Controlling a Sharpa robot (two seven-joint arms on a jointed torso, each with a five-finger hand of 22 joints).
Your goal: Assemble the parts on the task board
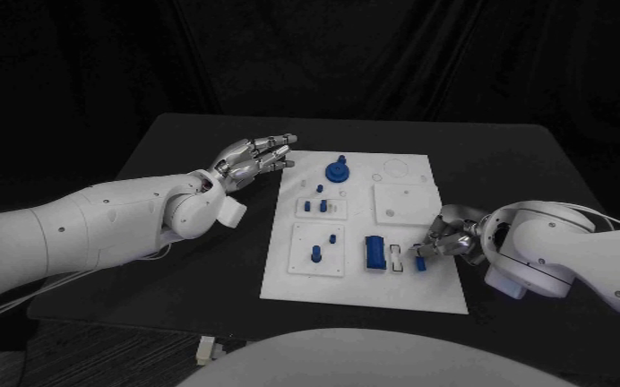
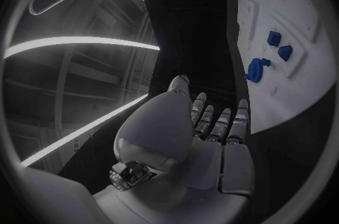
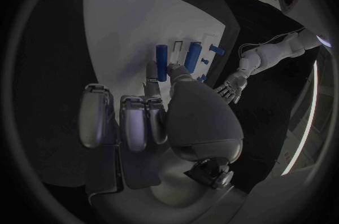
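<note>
A black table [image 1: 193, 150] fills the middle of the frame, with black curtains [image 1: 388, 38] behind; the white task board [image 1: 368, 293] lies at centre right, with blue parts [image 1: 336, 172] standing in it; the left hand [image 1: 254, 156], centre left, is flat and holds nothing; the right hand [image 1: 439, 242], lower right, pinches a small blue peg [image 1: 420, 263] above the board's edge.

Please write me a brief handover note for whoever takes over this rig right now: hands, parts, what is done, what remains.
Left hand: open, fingers extended, hovering over the table beside the task board's far left corner, holding nothing.
Right hand: at the board's right edge, fingertips pinching a small blue part over the near right area.
Parts: a round knobbed piece at the far left, small pegs in the left plates, a long blue block lying near the middle.
Done: several parts stand in the board.
Left: seat the pinched part; I cannot tell which slots remain unfilled.
</note>
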